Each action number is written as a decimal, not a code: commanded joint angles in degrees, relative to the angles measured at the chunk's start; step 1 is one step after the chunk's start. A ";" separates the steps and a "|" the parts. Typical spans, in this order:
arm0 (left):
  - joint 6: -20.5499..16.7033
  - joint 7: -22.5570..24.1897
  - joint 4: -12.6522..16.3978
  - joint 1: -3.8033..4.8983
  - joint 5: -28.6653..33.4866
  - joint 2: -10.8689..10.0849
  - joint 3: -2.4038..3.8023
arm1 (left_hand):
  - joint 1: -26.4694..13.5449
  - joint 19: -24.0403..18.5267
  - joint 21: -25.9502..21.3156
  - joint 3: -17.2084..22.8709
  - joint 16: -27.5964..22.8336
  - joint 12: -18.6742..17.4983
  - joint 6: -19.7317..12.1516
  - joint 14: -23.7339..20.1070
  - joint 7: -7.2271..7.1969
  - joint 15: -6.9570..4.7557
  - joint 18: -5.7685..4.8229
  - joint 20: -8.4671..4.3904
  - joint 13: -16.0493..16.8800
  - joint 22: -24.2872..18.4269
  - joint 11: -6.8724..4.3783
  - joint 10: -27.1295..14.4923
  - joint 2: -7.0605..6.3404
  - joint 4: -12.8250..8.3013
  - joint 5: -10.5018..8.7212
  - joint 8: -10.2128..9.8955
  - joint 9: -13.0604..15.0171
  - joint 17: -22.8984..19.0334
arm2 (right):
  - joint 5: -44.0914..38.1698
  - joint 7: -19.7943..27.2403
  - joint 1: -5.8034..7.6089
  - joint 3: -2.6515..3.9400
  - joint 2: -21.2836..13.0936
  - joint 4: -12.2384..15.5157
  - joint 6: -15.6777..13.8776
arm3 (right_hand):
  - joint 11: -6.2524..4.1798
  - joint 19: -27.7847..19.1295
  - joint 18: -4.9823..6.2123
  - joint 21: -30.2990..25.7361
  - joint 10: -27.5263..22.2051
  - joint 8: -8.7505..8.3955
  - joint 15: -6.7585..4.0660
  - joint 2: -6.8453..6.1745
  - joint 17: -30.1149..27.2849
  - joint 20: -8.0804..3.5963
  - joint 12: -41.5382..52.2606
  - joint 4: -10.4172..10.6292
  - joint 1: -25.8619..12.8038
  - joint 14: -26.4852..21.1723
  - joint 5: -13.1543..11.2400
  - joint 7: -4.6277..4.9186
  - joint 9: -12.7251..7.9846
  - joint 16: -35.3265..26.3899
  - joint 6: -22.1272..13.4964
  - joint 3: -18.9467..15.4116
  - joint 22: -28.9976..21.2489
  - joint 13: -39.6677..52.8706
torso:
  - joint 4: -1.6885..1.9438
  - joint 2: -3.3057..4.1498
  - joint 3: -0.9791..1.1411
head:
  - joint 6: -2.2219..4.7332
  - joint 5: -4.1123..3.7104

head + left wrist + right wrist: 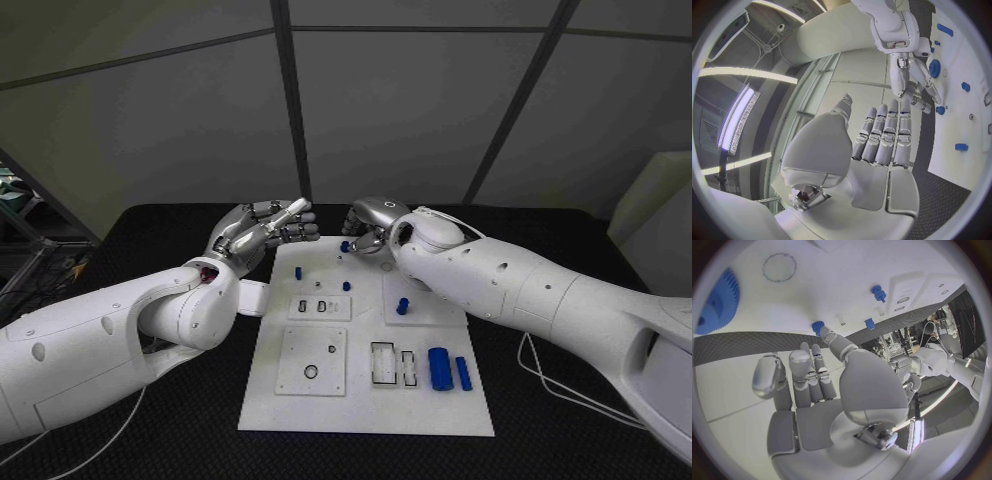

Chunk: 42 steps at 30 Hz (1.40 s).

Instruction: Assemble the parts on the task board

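Head view: task board [368, 400] mid-worktop, left hand [264, 228] released beside it; left wrist: fingers [887, 131] straight, empty; right wrist: right hand [826, 385] reaching small blue peg [818, 326], grasp unclear—pinch squarely, lift straight.

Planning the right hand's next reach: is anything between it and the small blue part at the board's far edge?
Nothing visible. The right hand hangs over the task board's far edge, and the right wrist view shows its thumb tip right at the small blue part.
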 commanded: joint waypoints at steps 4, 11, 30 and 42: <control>1.04 0.03 0.05 0.11 -0.37 -0.44 0.06 | 0.25 0.42 0.24 -0.05 -0.37 -0.33 0.39 0.25 1.01 0.08 -0.71 0.12 -0.04 -0.10 0.14 0.25 0.16 -0.36 -0.36 -0.24 -0.07 -0.09 | 3.56 -0.55 0.13 0.05 -6.12 6.00 -3.29 | -0.28 0.96 0.70 0.59 2.82 0.18 -0.17 0.01 1.21 -0.12 0.89 0.67 0.14 0.68 0.09 0.30 0.23 0.85 0.86 -1.07 1.85 0.73 | -0.25 -0.10 0.04 | 0.22 -0.23; 1.20 0.00 -0.21 0.10 -0.37 -0.93 0.05 | 0.25 0.43 0.24 -0.07 -0.41 -0.36 0.39 0.23 0.99 0.09 -0.71 0.12 -0.04 -0.11 0.14 0.26 0.17 -0.40 -0.40 -0.25 -0.07 -0.10 | 13.31 -3.55 0.10 0.06 -15.80 14.02 0.85 | -3.67 5.79 -0.82 4.19 17.21 -0.14 -2.99 -2.83 7.55 -2.63 7.23 4.43 -4.12 2.67 0.95 -1.89 0.12 5.89 -0.80 -5.34 9.65 4.75 | -0.97 -0.27 0.28 | 0.36 -0.02; 1.43 -0.07 -1.09 0.08 -0.37 -0.62 0.03 | 0.25 0.43 0.24 -0.07 -0.41 -0.36 0.39 0.23 0.99 0.09 -0.71 0.12 -0.04 -0.11 0.14 0.26 0.17 -0.40 -0.40 -0.25 -0.07 -0.10 | 14.68 -7.74 0.09 0.05 -18.32 12.85 8.77 | -4.79 10.71 -2.67 8.12 18.38 -0.05 -4.04 -4.51 25.44 -3.84 57.21 18.22 4.38 4.99 1.70 -2.75 0.36 18.70 -2.50 -18.14 18.80 54.93 | -1.07 -0.17 0.32 | 0.16 -0.20; 1.49 -0.12 -1.41 0.08 -0.37 -0.46 0.03 | 0.25 0.43 0.24 -0.07 -0.41 -0.36 0.39 0.23 0.99 0.09 -0.71 0.12 -0.04 -0.11 0.14 0.26 0.17 -0.40 -0.40 -0.25 -0.07 -0.10 | 13.75 -8.14 0.08 0.05 -16.85 11.52 8.11 | -4.92 11.41 -2.93 8.62 20.36 0.24 -4.00 -3.21 27.70 -3.85 64.39 18.91 5.02 5.34 2.19 -2.86 0.55 20.07 -1.17 -17.65 20.07 62.30 | -1.03 -0.19 0.29 | -0.12 -0.28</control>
